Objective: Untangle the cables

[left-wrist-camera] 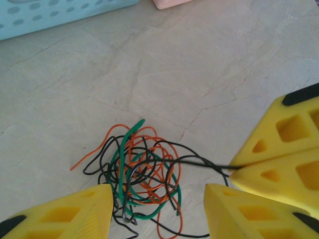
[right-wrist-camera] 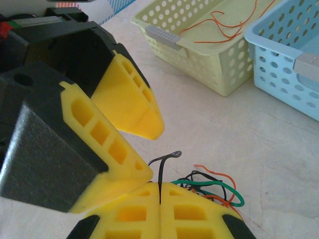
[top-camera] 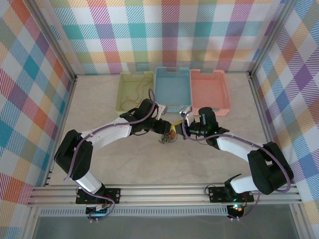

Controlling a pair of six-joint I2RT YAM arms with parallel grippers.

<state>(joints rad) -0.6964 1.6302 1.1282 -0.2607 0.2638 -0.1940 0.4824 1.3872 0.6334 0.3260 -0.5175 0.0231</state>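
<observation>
**Cables.** The cables (left-wrist-camera: 144, 169) lie as one loose tangle of orange, black and green strands on the table (left-wrist-camera: 199, 74). The tangle sits near the table's centre, in front of the baskets.

**Left gripper.** The left gripper (left-wrist-camera: 158, 194) has its jaws about half open. In the left wrist view the tangle lies in the gap between them and extends forward past the fingertips. Neither finger is seen pressing on a strand.

**Right gripper.** The right gripper (right-wrist-camera: 159, 185) has its jaws closed and pinches a single black wire (right-wrist-camera: 162, 167). The free end of the wire curls up just above the fingertips. In the left wrist view the same wire runs almost straight from the tangle to the closed yellow tips at the right.

**View differences.**
- The top external view shows both arms meeting over the tangle, just in front of the blue basket (top-camera: 172, 89). The pink basket (top-camera: 209, 89) stands to its right.
- The right wrist view shows loose orange wires (right-wrist-camera: 234, 25) lying inside the yellow-green basket (right-wrist-camera: 199, 55).
- The left wrist view shows the strand crossings within the tangle. In the top external view the tangle is too small to resolve.
</observation>
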